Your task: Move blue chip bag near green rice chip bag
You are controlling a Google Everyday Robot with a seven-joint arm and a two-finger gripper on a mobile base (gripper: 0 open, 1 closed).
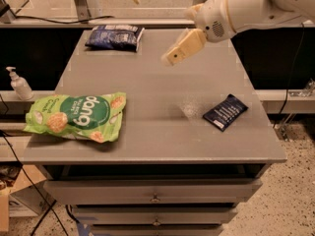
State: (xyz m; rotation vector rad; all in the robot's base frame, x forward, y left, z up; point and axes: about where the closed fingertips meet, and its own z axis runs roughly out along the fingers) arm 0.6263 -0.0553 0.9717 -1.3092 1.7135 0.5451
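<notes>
One grey table (pixel 147 146) with three bags on top.

One blue chip bag (pixel 114 37), puffy and dark blue, lying at the far edge, a bit left of the middle. One green rice chip bag (pixel 78 117), big and bright, lying flat at the near left, with one end poking a little over the left edge. Well apart, these two, with bare table top between them. One small flat navy packet (pixel 225 112) with white writing, on the right side, lying at a slant close to the right edge.

One gripper (pixel 172 57), tan in colour, up in the air over the far middle of the table, pointing down and to the left. To the right of the blue chip bag. Touching none of the three bags. Open. One white arm (pixel 246 9) behind it, stretching in from the far right.

Under the table top, three drawers (pixel 98 193) to be seen, one above the other. All shut, the upper two each with one little knob in the middle, so nothing of their insides on show. All three bags shut as well, insides hidden.

One pump bottle (pixel 19 84), standing upright on a low ledge to the left of the table. One brown cardboard box (pixel 10 200) on the floor at the near left, only partly in view.
</notes>
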